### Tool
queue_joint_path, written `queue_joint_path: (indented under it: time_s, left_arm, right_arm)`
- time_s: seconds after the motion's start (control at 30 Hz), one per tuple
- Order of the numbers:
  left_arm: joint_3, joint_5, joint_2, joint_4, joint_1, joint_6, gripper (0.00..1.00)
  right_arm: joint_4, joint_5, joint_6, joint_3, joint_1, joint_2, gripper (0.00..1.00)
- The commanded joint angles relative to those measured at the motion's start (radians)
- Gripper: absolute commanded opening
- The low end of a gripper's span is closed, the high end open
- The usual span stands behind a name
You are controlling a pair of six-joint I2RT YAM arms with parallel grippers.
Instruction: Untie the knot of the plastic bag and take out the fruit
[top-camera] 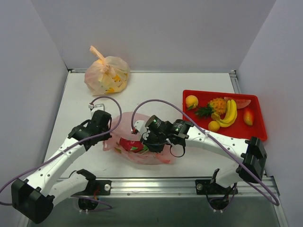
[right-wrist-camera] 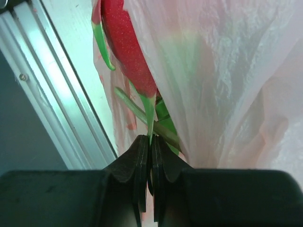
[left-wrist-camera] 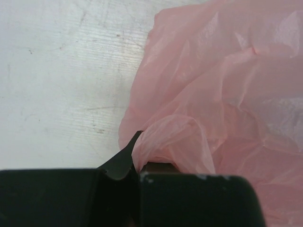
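Note:
The pink plastic bag [top-camera: 124, 131] lies crumpled near the table's front, between both arms. Its knot is out of view. My left gripper [top-camera: 109, 134] is at the bag's left edge, shut on a fold of pink film [left-wrist-camera: 165, 137]. My right gripper [top-camera: 147, 142] reaches into the bag from the right. It is shut on a green leaf tip of the pink-red dragon fruit [right-wrist-camera: 125, 42], which shows through the bag [right-wrist-camera: 227, 71] as a red patch [top-camera: 131, 145]. In the wrist views my left gripper [left-wrist-camera: 139, 158] and right gripper [right-wrist-camera: 151, 142] both have their jaws pressed together.
A red tray [top-camera: 258, 128] at the right holds a pineapple [top-camera: 217, 105], a banana bunch [top-camera: 230, 113], oranges and a watermelon slice. A tied pale orange bag [top-camera: 107, 74] sits at the back left. The table's metal rail [top-camera: 156, 184] runs just in front of the pink bag.

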Motion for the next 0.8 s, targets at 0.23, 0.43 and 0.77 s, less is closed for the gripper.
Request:
queue_joint_path:
  time_s: [0.23,0.43,0.77]
  left_arm:
    - [-0.166,0.171,-0.115,0.106,0.007,-0.011,0.0]
    - [-0.109,0.148,-0.121,0.075,0.008,-0.014,0.0]
    - [-0.011,0.071,-0.067,-0.018,0.039,-0.023,0.0]
  right_arm:
    - [0.394,-0.087,0.182,0.001,0.008,0.08,0.0]
    - [0.455,-0.282,0.136,-0.019,0.016,0.071,0.0]
    - [0.287,-0.244,-0.045,-0.107,-0.019,-0.099,0.0]
